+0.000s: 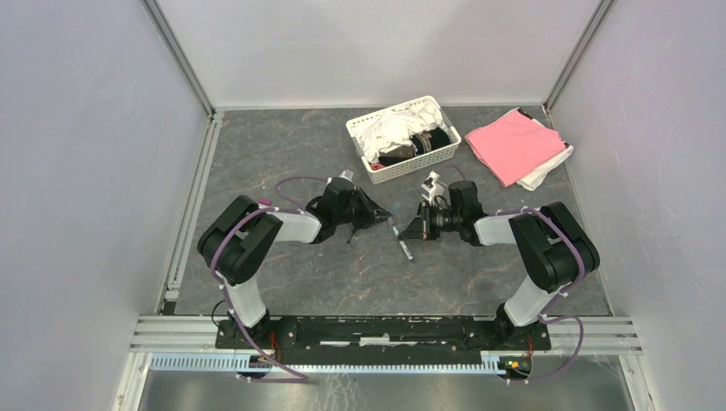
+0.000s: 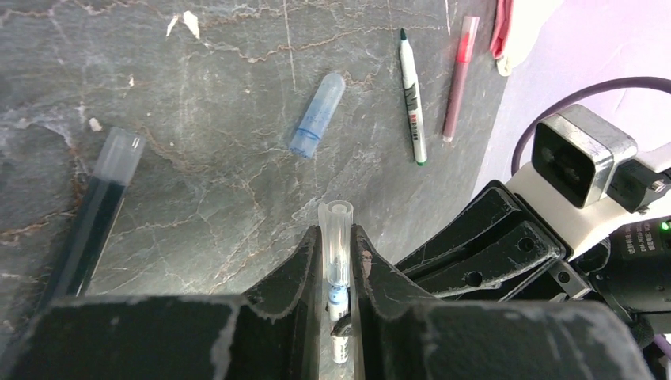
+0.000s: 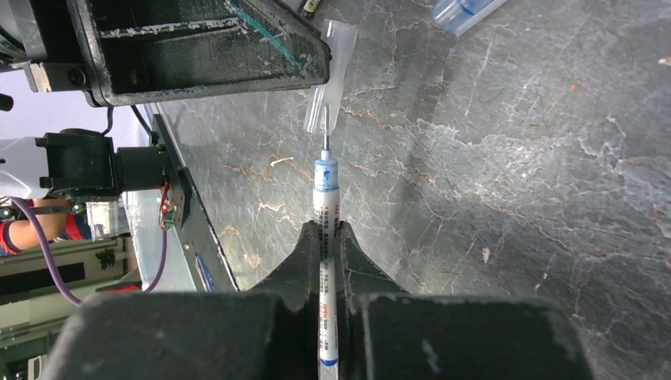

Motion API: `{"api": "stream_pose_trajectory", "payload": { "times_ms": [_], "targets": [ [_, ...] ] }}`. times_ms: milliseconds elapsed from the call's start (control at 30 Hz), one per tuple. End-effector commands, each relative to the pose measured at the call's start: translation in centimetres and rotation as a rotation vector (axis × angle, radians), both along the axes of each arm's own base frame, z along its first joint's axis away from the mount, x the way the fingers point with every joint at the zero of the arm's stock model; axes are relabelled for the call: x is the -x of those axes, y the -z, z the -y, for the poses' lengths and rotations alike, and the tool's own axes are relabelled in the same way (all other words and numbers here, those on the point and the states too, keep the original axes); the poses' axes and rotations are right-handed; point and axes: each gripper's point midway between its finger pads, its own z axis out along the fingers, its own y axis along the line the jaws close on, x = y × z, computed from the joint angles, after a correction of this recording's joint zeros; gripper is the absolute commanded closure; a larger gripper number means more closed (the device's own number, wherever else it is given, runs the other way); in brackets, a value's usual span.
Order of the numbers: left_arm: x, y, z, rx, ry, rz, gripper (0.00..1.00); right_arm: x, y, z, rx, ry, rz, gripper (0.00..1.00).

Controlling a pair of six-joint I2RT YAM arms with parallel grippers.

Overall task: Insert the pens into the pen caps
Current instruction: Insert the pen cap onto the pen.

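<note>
Mid-air over the grey counter [image 2: 198, 198]: pinches a clear pen cap [image 2: 335, 229] between the left jaws and clamps a white pen [image 3: 325, 202] with a blue collar between the right jaws, nib aimed at the cap. Brings the nib right to the cap's near end, seemingly just entering; cannot tell how deep. Leaves a loose blue cap [image 2: 318, 115], a green-tipped marker [image 2: 411, 95], a red pen [image 2: 460, 75] and a dark pen [image 2: 91, 214] lying on the counter beyond.

To seat this one well: line up barrel and cap on one axis first, taking out the slight tilt of the cap that shows from the right wrist. Then push straight along the barrel, slowly, without twisting. Keep both grips firm so neither piece slides back. Ease off on any sideways resistance rather than forcing, or risk bending the nib against the cap wall. Probably early in the job, judging by the green-tipped marker lying uncapped.
</note>
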Motion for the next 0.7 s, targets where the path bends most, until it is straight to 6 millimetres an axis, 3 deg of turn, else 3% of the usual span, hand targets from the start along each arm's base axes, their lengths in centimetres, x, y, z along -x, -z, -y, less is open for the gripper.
{"api": "stream_pose_trajectory", "payload": {
  "times_ms": [0, 233, 667],
  "targets": [
    [0.3, -1.0, -0.2, -0.009, -0.015, 0.004, 0.92, -1.1, -0.8, 0.0, 0.002, 0.04, 0.062, 1.0],
    [0.0, -1.4, -0.2, -0.011, -0.028, 0.009, 0.92, -0.6, -1.2, -0.7, -0.005, 0.012, 0.08, 1.0],
    [1.0, -1.1, -0.4, -0.01, -0.016, -0.007, 0.92, -2.9, -1.4, -1.2, -0.002, 0.054, 0.099, 1.0]
  ]
}}
